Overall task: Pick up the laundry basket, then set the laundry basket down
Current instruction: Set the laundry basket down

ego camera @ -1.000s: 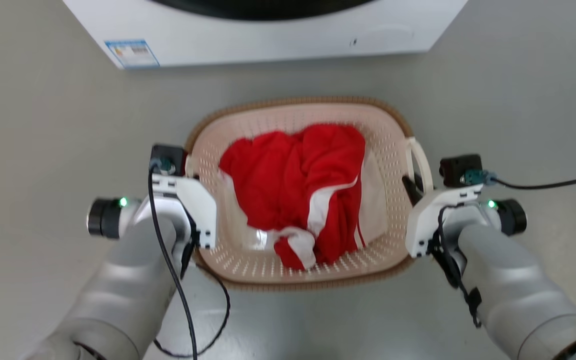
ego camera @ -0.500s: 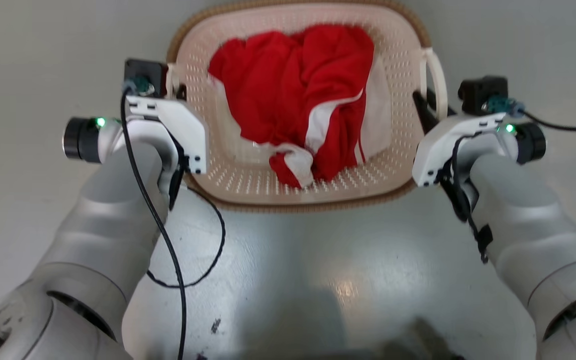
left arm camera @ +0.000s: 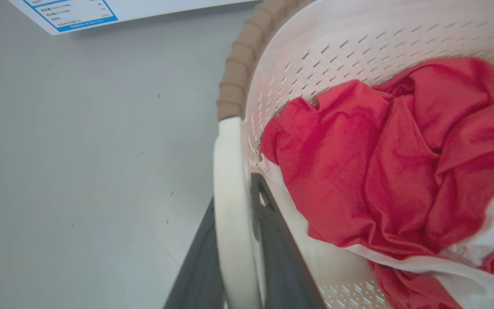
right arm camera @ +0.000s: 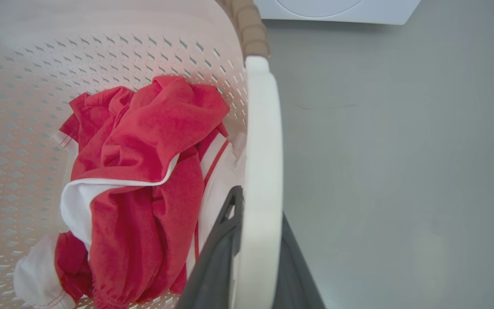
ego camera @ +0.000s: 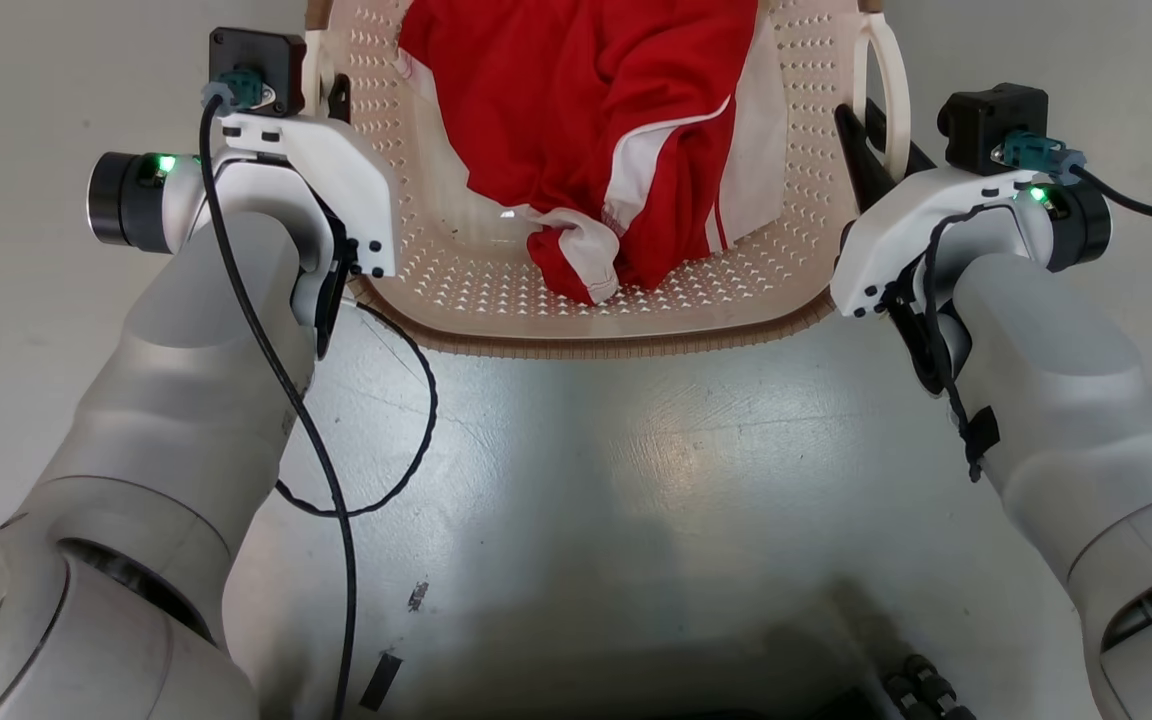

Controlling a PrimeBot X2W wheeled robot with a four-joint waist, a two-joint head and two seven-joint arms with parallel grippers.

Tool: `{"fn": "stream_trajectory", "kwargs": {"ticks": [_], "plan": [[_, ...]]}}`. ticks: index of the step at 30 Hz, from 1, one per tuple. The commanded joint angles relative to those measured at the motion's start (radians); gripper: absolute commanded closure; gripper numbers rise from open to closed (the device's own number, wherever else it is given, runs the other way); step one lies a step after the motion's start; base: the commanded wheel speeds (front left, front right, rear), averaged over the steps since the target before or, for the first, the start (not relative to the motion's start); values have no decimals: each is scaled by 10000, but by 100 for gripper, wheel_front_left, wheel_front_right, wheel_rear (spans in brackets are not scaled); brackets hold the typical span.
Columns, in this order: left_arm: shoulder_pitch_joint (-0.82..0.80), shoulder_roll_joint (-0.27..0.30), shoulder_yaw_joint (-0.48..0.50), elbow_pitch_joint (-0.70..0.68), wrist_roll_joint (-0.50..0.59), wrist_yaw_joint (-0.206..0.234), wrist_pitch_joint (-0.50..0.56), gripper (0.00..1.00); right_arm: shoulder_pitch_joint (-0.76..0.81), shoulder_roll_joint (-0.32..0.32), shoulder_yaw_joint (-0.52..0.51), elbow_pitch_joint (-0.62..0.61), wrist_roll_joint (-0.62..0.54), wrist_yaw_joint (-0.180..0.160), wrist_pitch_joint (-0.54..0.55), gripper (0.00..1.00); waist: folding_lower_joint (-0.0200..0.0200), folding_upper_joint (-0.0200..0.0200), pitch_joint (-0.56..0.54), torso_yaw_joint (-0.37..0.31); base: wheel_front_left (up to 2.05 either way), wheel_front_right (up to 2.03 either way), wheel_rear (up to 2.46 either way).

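Laundry basket (ego camera: 496, 290) stays clamped at its handles (left arm camera: 229, 163) by left gripper (left arm camera: 233, 193) and right gripper (right arm camera: 260, 201)

Laundry area, washing machine (right arm camera: 337, 10), laundry basket (ego camera: 616, 340)

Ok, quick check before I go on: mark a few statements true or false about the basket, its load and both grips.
1. The left gripper is shut on the left handle of the basket. True.
2. The right gripper is open, clear of the basket. False: it is shut on the right handle.
3. The basket holds red and white clothing. True.
4. The basket's edge is blue. False: the rim is brown.
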Motion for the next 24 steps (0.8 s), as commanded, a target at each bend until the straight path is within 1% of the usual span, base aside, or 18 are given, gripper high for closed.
{"fn": "stream_trajectory", "kwargs": {"ticks": [1,13,24], "plan": [[-259,335,96,-61,40,171,-159,100,335,149,113,-160,-165,87,-138,100,-2,0,87,2,0,0,0],[-450,340,31,-59,27,176,-189,100,449,253,-732,-404,-968,87,-139,100,-2,0,318,11,0,0,0],[-445,418,12,-58,-49,158,-178,100,562,361,-1213,-418,-1455,87,-139,100,-2,0,377,-16,0,0,0]]}}
